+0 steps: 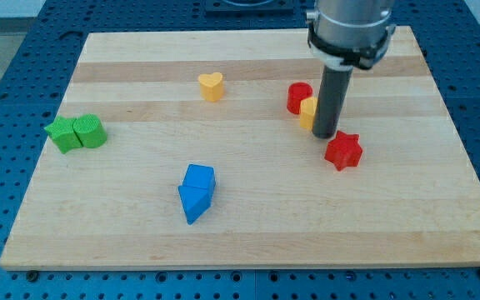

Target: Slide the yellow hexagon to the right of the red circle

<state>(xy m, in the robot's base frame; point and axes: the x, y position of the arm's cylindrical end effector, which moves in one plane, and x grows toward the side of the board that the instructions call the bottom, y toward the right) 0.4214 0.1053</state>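
Observation:
The yellow hexagon (307, 112) sits at the lower right of the red circle (298, 97), touching it, and is partly hidden by my rod. My tip (324, 136) rests on the board just right of and below the yellow hexagon, close against it. A red star (343, 151) lies just below and right of my tip.
A yellow heart (211, 86) lies at the upper middle. Two green blocks (76, 132) sit together at the view's left. Two blue blocks (197, 192) touch each other at the lower middle. The wooden board (248, 233) ends at a blue perforated table.

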